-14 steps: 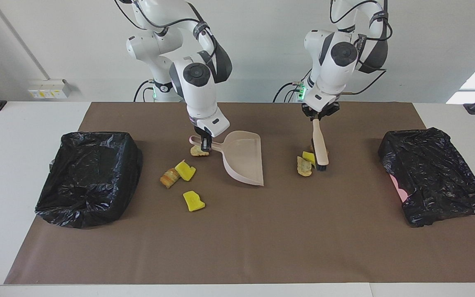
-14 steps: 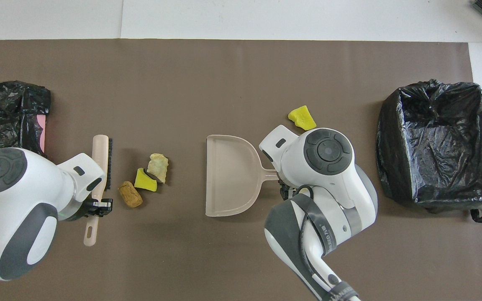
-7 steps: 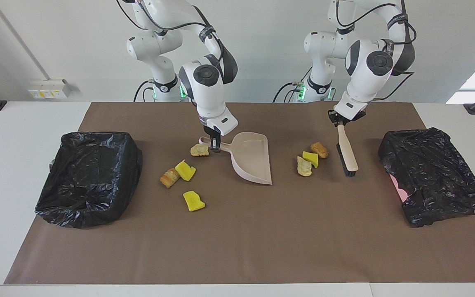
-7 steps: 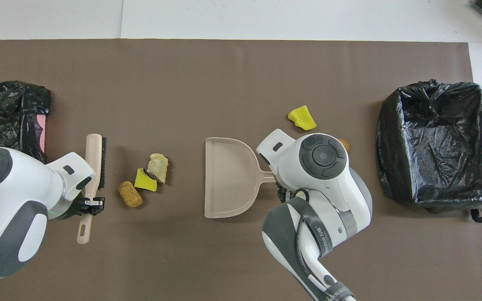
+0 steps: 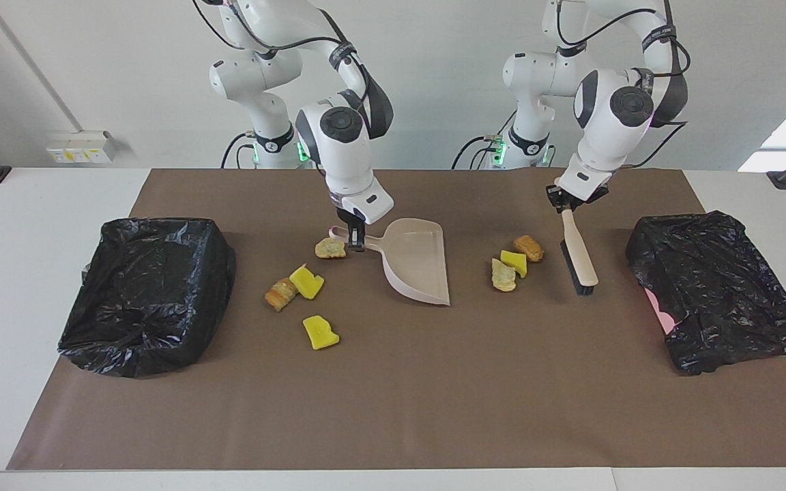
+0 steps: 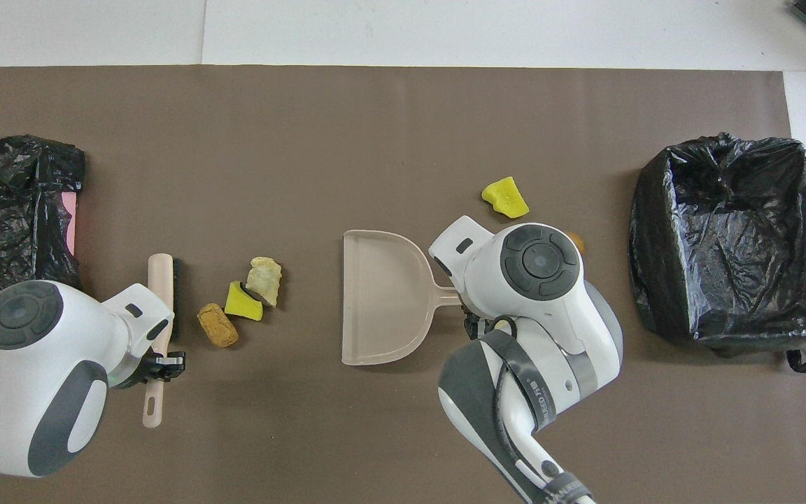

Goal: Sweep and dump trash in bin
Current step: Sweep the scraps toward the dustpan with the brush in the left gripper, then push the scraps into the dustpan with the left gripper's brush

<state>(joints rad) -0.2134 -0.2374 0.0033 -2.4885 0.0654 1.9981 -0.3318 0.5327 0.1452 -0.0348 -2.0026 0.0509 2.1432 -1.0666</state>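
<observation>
We are gripping the brush point(image 5: 577, 251) in our left tool point(image 5: 565, 202) and the dustpan point(image 5: 415, 267) in our right tool point(image 5: 356, 240), trash point(image 5: 516, 262) lying between them, more chunks point(image 5: 306, 281) beside the dustpan's handle.

Brown paper mat point(image 5: 393, 395) across a white table point(image 5: 18, 225); wall socket strip point(image 5: 80, 146) near the right arm's end.

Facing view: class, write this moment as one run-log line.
left gripper: shut on brush | right gripper: shut on dustpan handle | trash: between brush and dustpan, unswept
</observation>
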